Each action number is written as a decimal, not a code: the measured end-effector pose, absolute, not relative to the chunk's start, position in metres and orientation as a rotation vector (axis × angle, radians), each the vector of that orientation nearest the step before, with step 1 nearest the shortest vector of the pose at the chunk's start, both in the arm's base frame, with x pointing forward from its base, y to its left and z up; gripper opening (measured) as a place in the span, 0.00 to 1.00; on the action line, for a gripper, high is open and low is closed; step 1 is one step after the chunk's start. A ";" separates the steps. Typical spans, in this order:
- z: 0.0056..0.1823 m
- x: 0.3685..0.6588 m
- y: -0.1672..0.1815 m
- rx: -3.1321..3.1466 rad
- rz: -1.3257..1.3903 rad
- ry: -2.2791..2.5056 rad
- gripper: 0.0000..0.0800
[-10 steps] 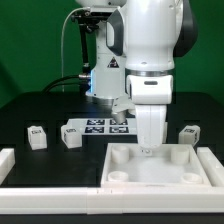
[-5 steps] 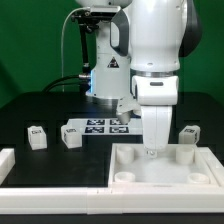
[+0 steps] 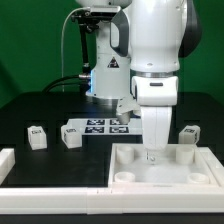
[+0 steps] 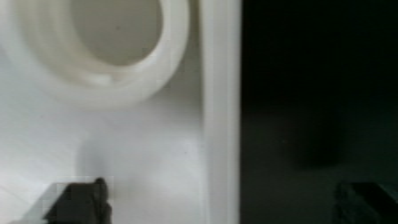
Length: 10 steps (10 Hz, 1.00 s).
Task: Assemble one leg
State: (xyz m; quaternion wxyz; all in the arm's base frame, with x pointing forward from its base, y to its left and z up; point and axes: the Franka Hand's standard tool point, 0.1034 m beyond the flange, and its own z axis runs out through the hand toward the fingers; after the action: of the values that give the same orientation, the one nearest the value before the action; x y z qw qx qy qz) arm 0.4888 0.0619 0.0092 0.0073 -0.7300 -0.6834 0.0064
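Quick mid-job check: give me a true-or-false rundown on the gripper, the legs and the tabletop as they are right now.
1. The gripper holds a leg. False: its fingers are apart, with no leg between them.
2. Two legs stand to the exterior view's left of the marker board. True.
3. The right-hand leg lies inside the tabletop. False: it stands on the black table behind it.
4. The gripper straddles the tabletop's edge. True: in the wrist view one finger is over white, the other over dark table.
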 end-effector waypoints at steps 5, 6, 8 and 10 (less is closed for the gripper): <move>0.010 0.489 0.062 -2.292 0.016 -2.130 0.81; 0.021 0.483 0.062 -2.341 0.001 -2.091 0.81; 0.049 0.473 0.066 -2.437 -0.023 -2.015 0.81; 0.052 0.471 0.066 -2.472 -0.025 -1.974 0.81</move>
State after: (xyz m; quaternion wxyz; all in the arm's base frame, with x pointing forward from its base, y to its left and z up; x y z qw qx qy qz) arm 0.4715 0.0664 0.0517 -0.0109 -0.7813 -0.6240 -0.0081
